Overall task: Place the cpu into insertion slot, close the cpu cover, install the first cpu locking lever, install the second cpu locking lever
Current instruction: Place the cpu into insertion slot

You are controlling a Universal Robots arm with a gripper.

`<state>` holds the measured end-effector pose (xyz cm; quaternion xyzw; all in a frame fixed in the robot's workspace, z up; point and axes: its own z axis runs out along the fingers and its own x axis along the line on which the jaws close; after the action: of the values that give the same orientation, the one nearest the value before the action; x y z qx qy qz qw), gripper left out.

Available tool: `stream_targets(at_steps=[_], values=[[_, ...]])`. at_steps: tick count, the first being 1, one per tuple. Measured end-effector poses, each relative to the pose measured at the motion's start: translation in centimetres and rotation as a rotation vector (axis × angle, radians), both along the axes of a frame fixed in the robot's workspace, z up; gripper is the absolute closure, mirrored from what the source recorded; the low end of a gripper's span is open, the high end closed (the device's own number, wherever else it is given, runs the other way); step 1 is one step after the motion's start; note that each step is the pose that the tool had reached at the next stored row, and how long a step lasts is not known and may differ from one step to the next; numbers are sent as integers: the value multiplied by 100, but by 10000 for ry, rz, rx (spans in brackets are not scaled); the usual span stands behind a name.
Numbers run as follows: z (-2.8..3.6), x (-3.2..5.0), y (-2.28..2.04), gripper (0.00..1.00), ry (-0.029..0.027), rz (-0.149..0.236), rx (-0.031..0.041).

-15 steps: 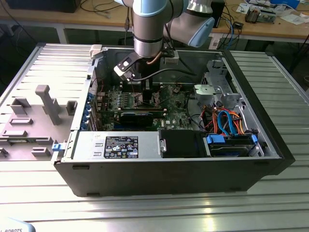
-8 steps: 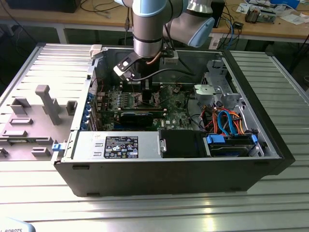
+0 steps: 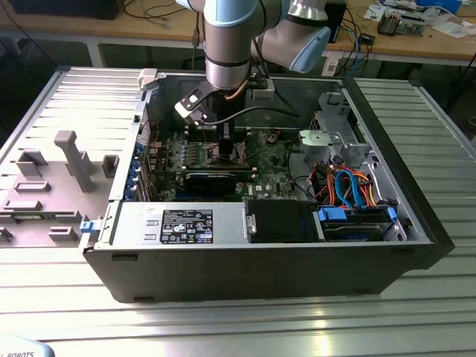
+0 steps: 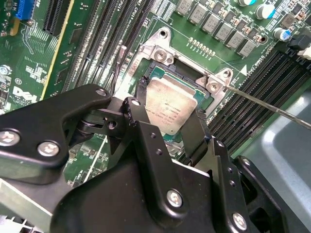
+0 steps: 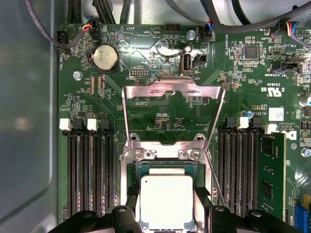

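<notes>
Step one, placement: gripper clamped on cpu edges, at insertion slot. cpu cover hinged open. Seating likely needs cpu square, flat before release.

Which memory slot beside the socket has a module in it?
The slot farthest from the cpu, next to the blue connector: it holds a green module; the others are bare black.

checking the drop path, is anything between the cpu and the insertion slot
Nothing visible does. The cpu cover is swung open, lying back away from the insertion slot, and the cpu sits between the fingers right at the slot.
</notes>
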<state>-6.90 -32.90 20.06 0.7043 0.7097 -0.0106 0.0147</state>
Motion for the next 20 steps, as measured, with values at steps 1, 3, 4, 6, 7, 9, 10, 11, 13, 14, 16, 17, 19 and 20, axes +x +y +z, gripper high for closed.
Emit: stream_targets(at_steps=[1,3,4,6,7,9,10,11,13,14,16,17,19,20], values=[[-1,0,0,47,0,0,1],[-3,0,0,47,0,0,1],[-3,0,0,47,-1,0,2],[-3,0,0,47,-1,0,2],[-3,0,0,47,-1,0,1],[-6,1,1,46,-4,0,7],[-6,1,1,40,-4,0,6],[-4,0,0,40,-1,0,3],[-4,0,0,40,-1,-1,2],[1,0,0,40,-1,-1,1],[88,0,1,40,-2,-2,30],[113,0,0,40,-1,-2,31],[132,1,3,41,-2,1,33],[132,4,3,48,0,-1,34]])
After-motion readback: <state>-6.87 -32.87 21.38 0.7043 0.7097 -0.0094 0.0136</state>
